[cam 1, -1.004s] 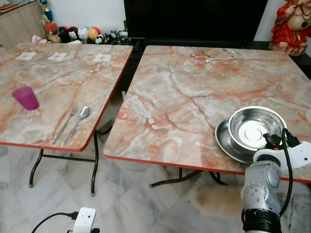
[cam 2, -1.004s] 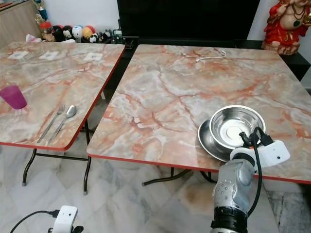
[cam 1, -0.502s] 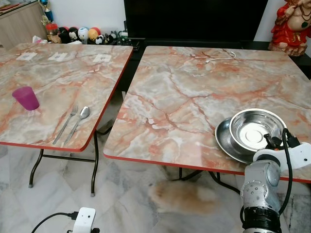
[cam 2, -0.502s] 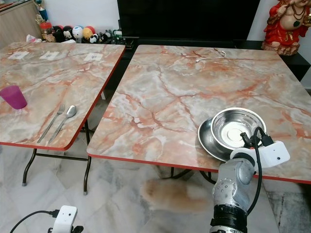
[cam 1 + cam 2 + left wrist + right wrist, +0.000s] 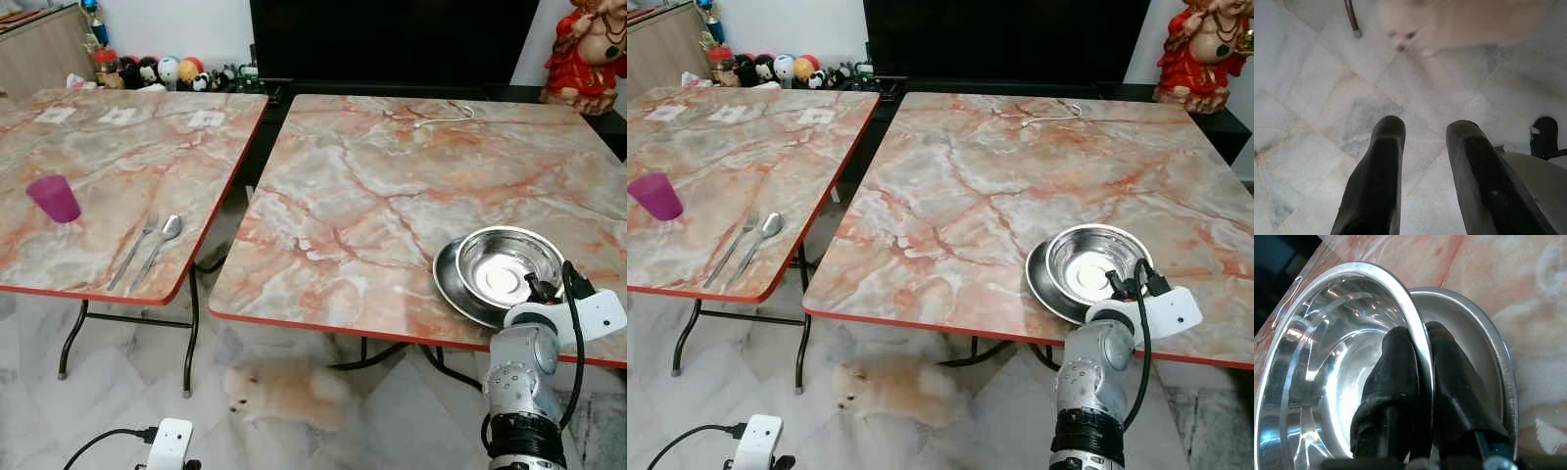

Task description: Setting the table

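One grip: right gripper (image 5: 1420,362) pinches bowl (image 5: 509,267) rim.
Left gripper (image 5: 1425,176): parted, holding nothing.
Place: plate (image 5: 449,284), table (image 5: 392,196) front-right edge.
Tip: keep level, seat centered before releasing.

two tables (image 5: 392,196), one bowl (image 5: 509,269), one plate (image 5: 453,284)

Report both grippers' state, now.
Left gripper: open, empty, hanging above the floor.
Right gripper: shut on the bowl rim, over the plate.
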Robot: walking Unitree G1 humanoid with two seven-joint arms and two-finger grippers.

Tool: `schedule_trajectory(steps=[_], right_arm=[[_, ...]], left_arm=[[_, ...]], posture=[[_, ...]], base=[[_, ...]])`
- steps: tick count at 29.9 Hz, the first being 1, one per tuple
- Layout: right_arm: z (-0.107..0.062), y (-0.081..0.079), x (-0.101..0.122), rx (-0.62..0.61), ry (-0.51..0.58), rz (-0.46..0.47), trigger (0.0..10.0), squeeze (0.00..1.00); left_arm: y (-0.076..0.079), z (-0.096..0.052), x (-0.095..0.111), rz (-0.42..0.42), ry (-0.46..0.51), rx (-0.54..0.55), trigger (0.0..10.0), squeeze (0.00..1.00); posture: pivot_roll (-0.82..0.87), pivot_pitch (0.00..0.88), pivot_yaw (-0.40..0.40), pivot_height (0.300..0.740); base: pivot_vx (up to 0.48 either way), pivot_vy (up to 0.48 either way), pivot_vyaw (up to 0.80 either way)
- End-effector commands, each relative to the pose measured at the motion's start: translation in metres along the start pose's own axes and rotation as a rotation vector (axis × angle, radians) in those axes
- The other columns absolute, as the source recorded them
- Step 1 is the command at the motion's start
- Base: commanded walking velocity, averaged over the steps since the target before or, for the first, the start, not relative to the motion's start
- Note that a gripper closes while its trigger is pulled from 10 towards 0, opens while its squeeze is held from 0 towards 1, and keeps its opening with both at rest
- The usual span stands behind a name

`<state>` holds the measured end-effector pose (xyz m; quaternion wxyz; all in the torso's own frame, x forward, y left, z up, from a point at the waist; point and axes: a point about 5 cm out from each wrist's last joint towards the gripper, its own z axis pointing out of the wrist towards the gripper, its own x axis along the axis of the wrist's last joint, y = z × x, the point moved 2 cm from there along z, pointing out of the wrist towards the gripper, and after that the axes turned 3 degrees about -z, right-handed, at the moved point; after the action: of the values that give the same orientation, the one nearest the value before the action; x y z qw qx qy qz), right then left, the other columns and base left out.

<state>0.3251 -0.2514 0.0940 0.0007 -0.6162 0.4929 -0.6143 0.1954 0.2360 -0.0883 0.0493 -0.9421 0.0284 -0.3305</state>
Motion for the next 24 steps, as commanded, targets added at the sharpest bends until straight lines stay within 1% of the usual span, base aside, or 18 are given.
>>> schedule_trajectory(steps=[1, 2, 3, 4, 14, 19, 20, 21, 22, 23, 24], right_arm=[[0.0018, -0.0054, 0.0021, 0.009, 0.0, 0.017, 10.0, 0.92], [0.002, -0.0057, 0.0021, 0.01, 0.0, 0.017, 10.0, 0.86], [0.0026, -0.0069, 0.002, 0.012, -0.003, 0.016, 10.0, 0.22], [0.003, -0.0072, 0.0019, 0.011, -0.004, 0.016, 10.0, 0.0], [0.0068, -0.011, 0.0033, 0.011, -0.005, 0.031, 10.0, 0.0], [0.0082, -0.0112, 0.0028, 0.004, -0.007, 0.021, 10.0, 0.0], [0.0084, -0.0112, 0.003, 0.003, -0.004, 0.019, 10.0, 0.45], [0.0085, -0.0111, 0.0031, 0.001, -0.003, 0.019, 10.0, 0.71], [0.0086, -0.011, 0.0032, -0.001, -0.002, 0.018, 10.0, 0.71], [0.0088, -0.0109, 0.0029, -0.005, -0.004, 0.015, 10.0, 0.67], [0.0091, -0.0109, 0.0022, -0.007, -0.009, 0.018, 10.0, 0.29]], left_arm=[[-0.0045, -0.0016, -0.004, 0.004, -0.012, 0.003, 10.0, 0.0], [-0.0045, -0.0015, -0.004, 0.004, -0.012, 0.003, 10.0, 0.0], [-0.0045, -0.0015, -0.0039, 0.004, -0.012, 0.003, 10.0, 0.0], [-0.0045, -0.0015, -0.0039, 0.003, -0.012, 0.003, 10.0, 0.0], [-0.0053, -0.0016, -0.0036, 0.002, -0.01, 0.003, 10.0, 0.0], [-0.0058, -0.0019, -0.004, 0.002, -0.01, 0.003, 10.0, 0.0], [-0.0058, -0.0019, -0.0041, 0.003, -0.01, 0.003, 10.0, 0.0], [-0.0058, -0.0019, -0.0042, 0.002, -0.01, 0.004, 10.0, 0.0], [-0.0058, -0.0019, -0.0042, 0.001, -0.01, 0.004, 10.0, 0.0], [-0.0057, -0.0019, -0.0042, 0.001, -0.01, 0.003, 10.0, 0.0], [-0.0055, -0.0019, -0.0045, 0.001, -0.011, 0.004, 10.0, 0.0]], posture=[[0.09, 0.0, 0.002, 0.74], [0.09, 0.0, 0.002, 0.74], [0.09, 0.0, 0.002, 0.74], [0.09, 0.0, 0.002, 0.74], [0.1, 0.0, 0.002, 0.74], [0.1, 0.0, 0.002, 0.74], [0.1, 0.0, 0.002, 0.74], [0.1, 0.0, 0.002, 0.74], [0.1, 0.0, 0.002, 0.74], [0.1, 0.0, 0.002, 0.74], [0.1, 0.0, 0.002, 0.74]], base=[[0.0, 0.0, 0.0], [0.0, 0.0, 0.0], [0.0, 0.0, 0.0], [0.0, 0.0, 0.0], [0.0, 0.0, 0.0], [0.0, 0.0, 0.0], [0.0, 0.0, 0.0], [0.0, 0.0, 0.0], [0.0, 0.0, 0.0], [0.0, 0.0, 0.0], [0.0, 0.0, 0.0]])
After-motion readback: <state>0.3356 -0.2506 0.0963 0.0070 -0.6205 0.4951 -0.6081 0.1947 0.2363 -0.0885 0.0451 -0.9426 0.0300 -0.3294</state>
